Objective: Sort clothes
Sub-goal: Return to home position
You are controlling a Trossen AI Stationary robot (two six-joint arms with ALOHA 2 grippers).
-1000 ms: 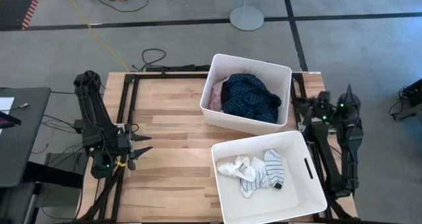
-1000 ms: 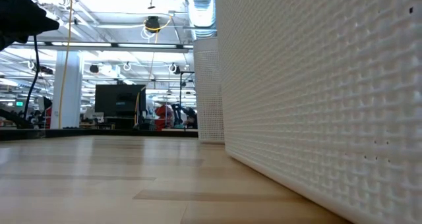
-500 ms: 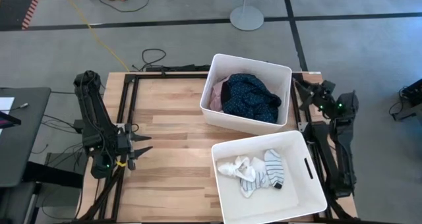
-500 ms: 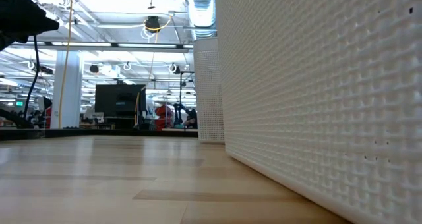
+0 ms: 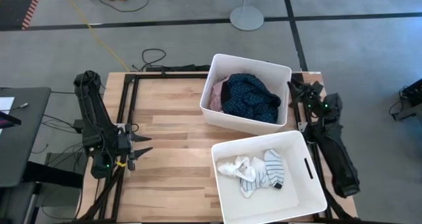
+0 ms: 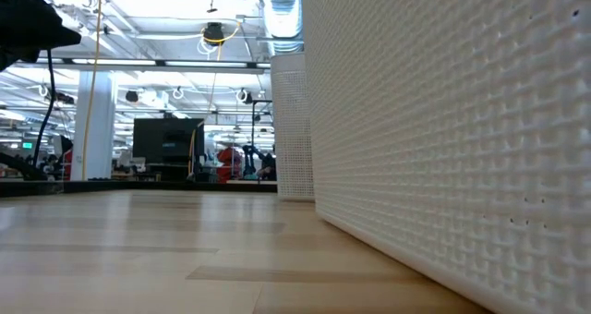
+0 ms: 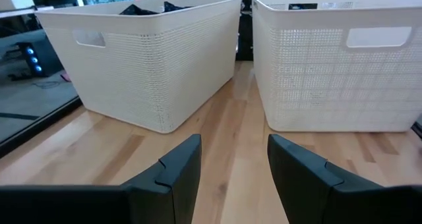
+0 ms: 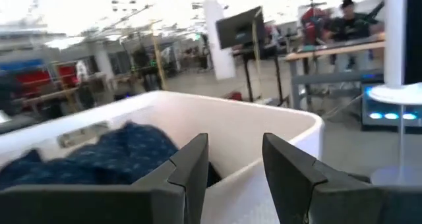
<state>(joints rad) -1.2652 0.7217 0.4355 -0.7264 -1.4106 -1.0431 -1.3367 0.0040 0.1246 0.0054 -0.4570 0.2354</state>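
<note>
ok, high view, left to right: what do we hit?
Left gripper → pink garment → navy dotted garment → right gripper. Socks overlap the garments, so left out.

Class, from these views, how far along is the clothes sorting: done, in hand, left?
Done: the navy dotted garment and pink garment lie in the far bin, the socks in the near bin; no clothes show on the table. In hand: nothing; the left gripper and right gripper are open and empty. Left: probably only shifting the far bin a little with the right arm, now reaching for its rim.
</note>
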